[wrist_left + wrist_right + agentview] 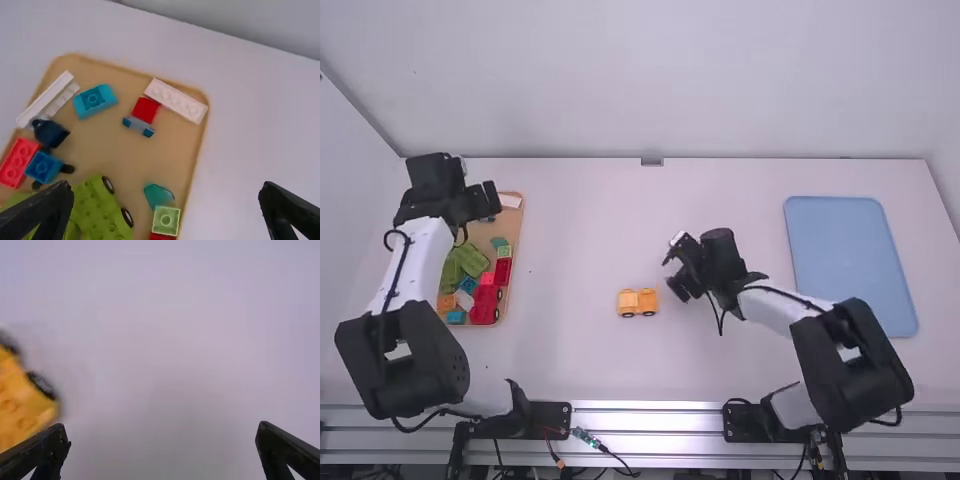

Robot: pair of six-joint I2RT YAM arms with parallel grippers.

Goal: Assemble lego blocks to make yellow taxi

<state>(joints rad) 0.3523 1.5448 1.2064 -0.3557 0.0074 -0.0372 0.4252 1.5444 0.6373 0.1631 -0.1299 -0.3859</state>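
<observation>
In the high view a small yellow-orange wheeled block car (638, 302) stands on the table near the middle. My right gripper (678, 285) hangs just right of it, open and holding nothing. The right wrist view has part of the yellow car (22, 400) with two black wheels, beside the spread fingers of the right gripper (162, 452). Far left, my left gripper (492, 197) is over the back part of the block tray (515, 235). In the left wrist view the left gripper (165, 212) is open above loose blocks, including a green wheeled base (97, 212).
The tray holds white blocks (176, 100), a turquoise block (95, 100), a red block (145, 110), a pale green block (165, 220) and several others. A blue flat tray (850, 262) lies at the right of the table, beyond the right arm.
</observation>
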